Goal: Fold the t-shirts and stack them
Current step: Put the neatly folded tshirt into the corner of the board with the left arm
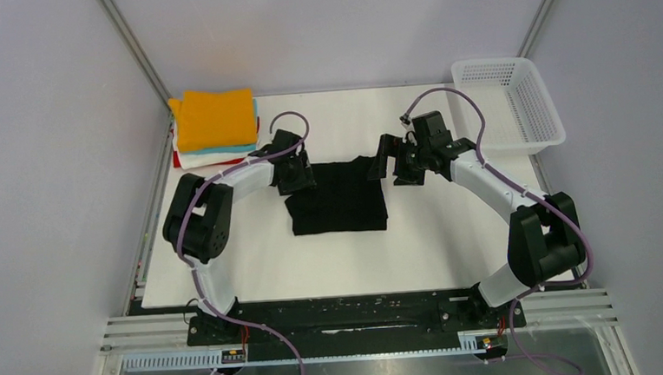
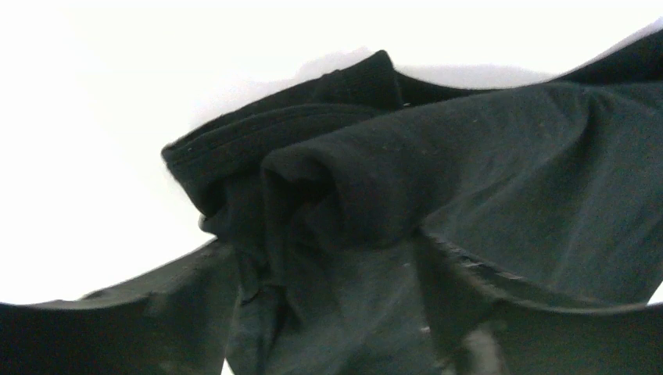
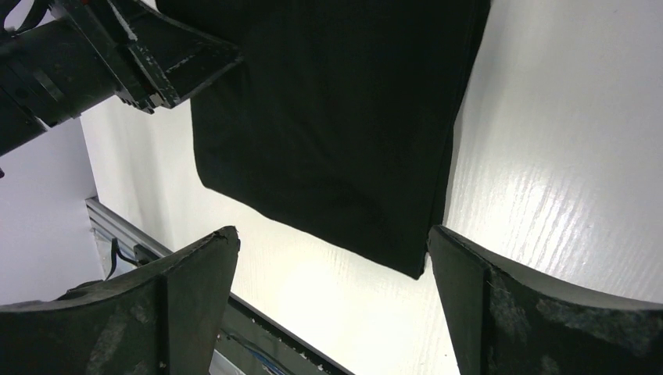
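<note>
A black t-shirt point(image 1: 337, 200) lies folded into a rough rectangle at the middle of the white table point(image 1: 452, 232). My left gripper point(image 1: 297, 176) is down on its far left corner. In the left wrist view bunched black cloth and the collar point(image 2: 313, 101) fill the space between the jaws point(image 2: 328, 312), and the dark fingers blend into the fabric. My right gripper point(image 1: 385, 162) hovers open just off the shirt's far right corner; its fingers point(image 3: 195, 281) straddle the shirt's edge point(image 3: 336, 117). Folded orange point(image 1: 215, 116), teal point(image 1: 239, 148), white point(image 1: 205, 159) and red point(image 1: 177, 159) t-shirts are stacked at the back left.
A white mesh basket point(image 1: 514, 107) stands at the back right corner. Metal frame posts rise at both back corners. The black rail point(image 1: 344, 313) with both arm bases runs along the near edge.
</note>
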